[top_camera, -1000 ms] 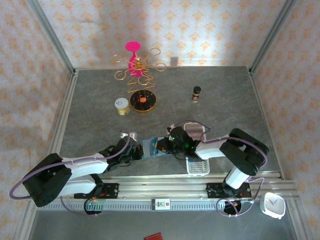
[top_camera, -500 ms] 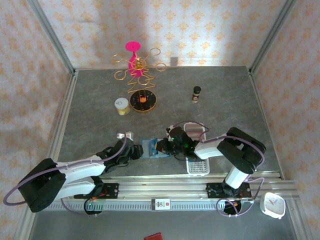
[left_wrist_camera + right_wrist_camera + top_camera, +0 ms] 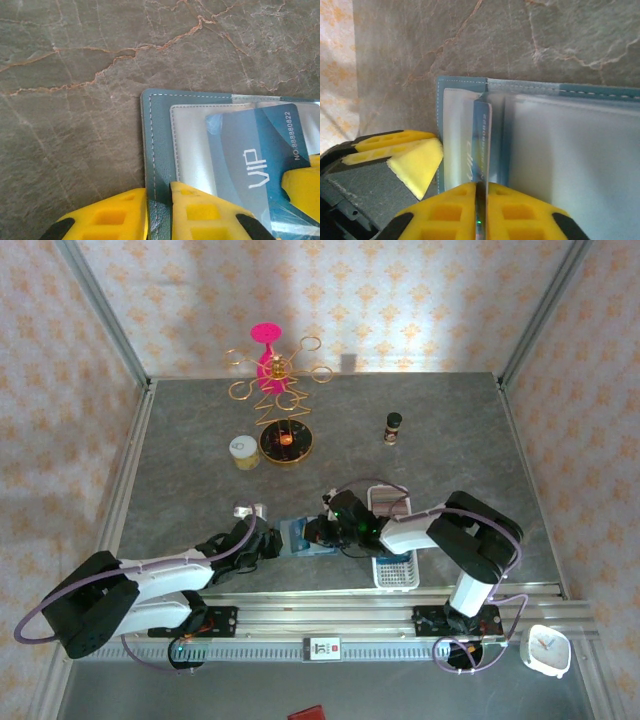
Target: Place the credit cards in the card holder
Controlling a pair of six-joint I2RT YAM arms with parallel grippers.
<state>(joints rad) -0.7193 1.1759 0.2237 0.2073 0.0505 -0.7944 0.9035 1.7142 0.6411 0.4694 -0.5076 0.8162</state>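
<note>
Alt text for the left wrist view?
Left tool pinches the edge of an open teal card holder on a grey marbled table. A blue VIP card is angled over its clear pocket.

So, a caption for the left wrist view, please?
Left claw grips the open card holder; blue VIP card at its pocket.

Right edge cuts card holder (image 3: 156, 150), end of blue card (image 3: 245, 155) behind end effector fingers (image 3: 302, 182)

Table (image 3: 450, 460) holds gold wire stand (image 3: 272, 390), jar (image 3: 244, 452), dark bottle (image 3: 394, 427), white tray (image 3: 398, 573).
</note>
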